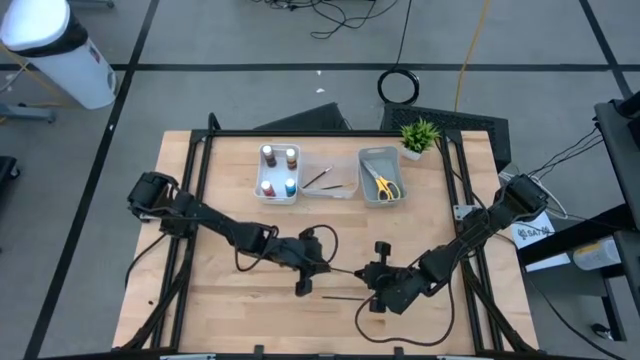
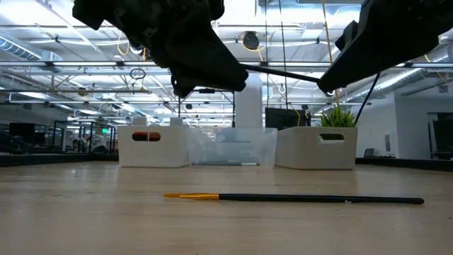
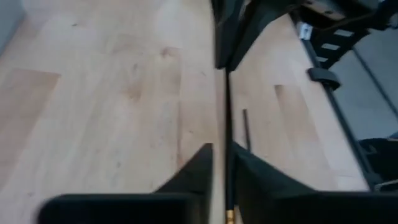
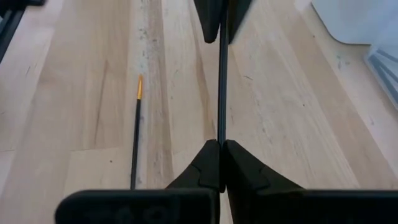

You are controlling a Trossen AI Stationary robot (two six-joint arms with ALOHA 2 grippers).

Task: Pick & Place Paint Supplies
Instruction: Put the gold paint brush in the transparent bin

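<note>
Spanning the gap between both arms above the table's front centre: one thin dark brush, slender straight handle, held level off the wood. Left gripper closing around one end of it, fingers still slightly apart with the handle between. Right gripper clamped on the opposite end, fingers fully pressed against the shaft. Lying flat on the bare table beneath, just beside the held brush: a second brush, dark handle, orange-yellow end, untouched by either gripper.
</note>
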